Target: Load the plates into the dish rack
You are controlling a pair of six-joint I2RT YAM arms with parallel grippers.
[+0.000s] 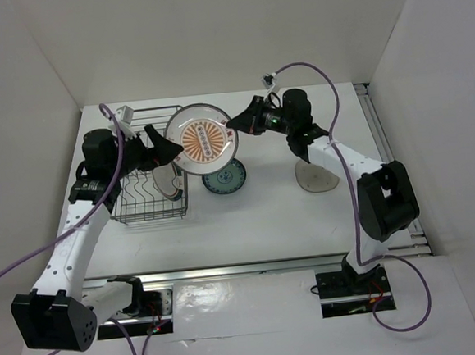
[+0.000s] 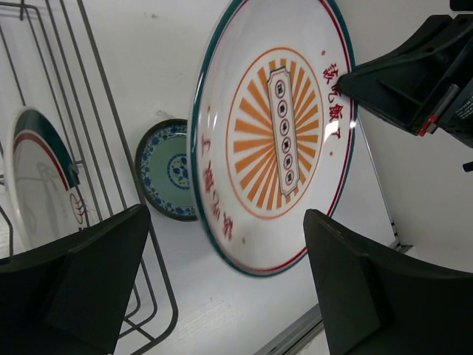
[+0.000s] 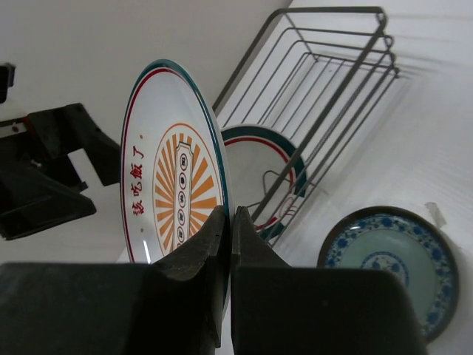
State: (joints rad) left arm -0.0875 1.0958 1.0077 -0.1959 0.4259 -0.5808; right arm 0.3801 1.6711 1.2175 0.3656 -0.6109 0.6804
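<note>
Pinched at the rim in the right claw (image 3: pixel 225 218), jaws closed down to the thickness of the china: the sunburst plate (image 1: pixel 202 141), lifted clear of the tabletop (image 1: pixel 258 225) and tipped nearly on edge. Hangs in the air just beside the far right corner of the dish rack (image 1: pixel 141 206), rim turned toward the left claw (image 2: pixel 228 214). Probably held edge-on so as to drop between the prongs rather than lie flat across the wire.

Left claw spread wide and gripping nothing, one finger either side of the plate in the left wrist view, not seen touching it. Looks set to receive the plate in a handover, being on the arm nearer the rack.

Already standing on edge inside the rack: the ringed plate (image 1: pixel 168 183). Flat on the tabletop just right of the rack, partly under the raised plate: the blue patterned plate (image 1: pixel 224 179), not yet loaded. One of three in, by this reckoning.

Worth closing firmly on the rim before any release by the right claw, given the slipperiness of glazed china.
</note>
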